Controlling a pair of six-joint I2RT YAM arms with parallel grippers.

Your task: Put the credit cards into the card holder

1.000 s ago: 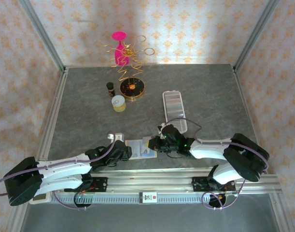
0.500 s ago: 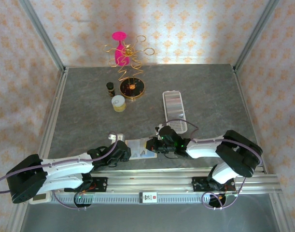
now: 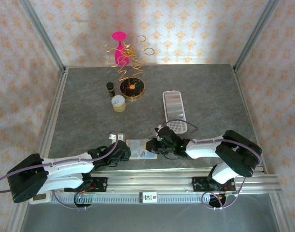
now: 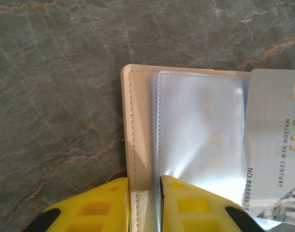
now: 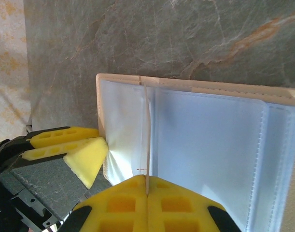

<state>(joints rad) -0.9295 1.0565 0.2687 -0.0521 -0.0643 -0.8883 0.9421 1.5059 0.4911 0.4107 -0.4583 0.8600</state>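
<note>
Top view was bright & evenly lit from overhead; the brightest patch sat low on the back wall (image 3: 186, 29). Shadows on the grey table (image 3: 210, 92) were soft, short. Wrist views were sharp mid-frame, tho the yellow fingertips (image 4: 186, 208) went slightly soft up close. White glare blew out the wallet (image 4: 200, 145) sleeve in left wrist view; right wrist view looked washed pale

Grey table (image 3: 210, 92) w/ white tray (image 3: 174, 108), wallet (image 3: 137, 149), jar (image 3: 119, 103).

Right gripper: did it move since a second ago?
Yes. The right gripper, pinching a credit card, has slid slightly left, away from the white tray's near end.
</note>
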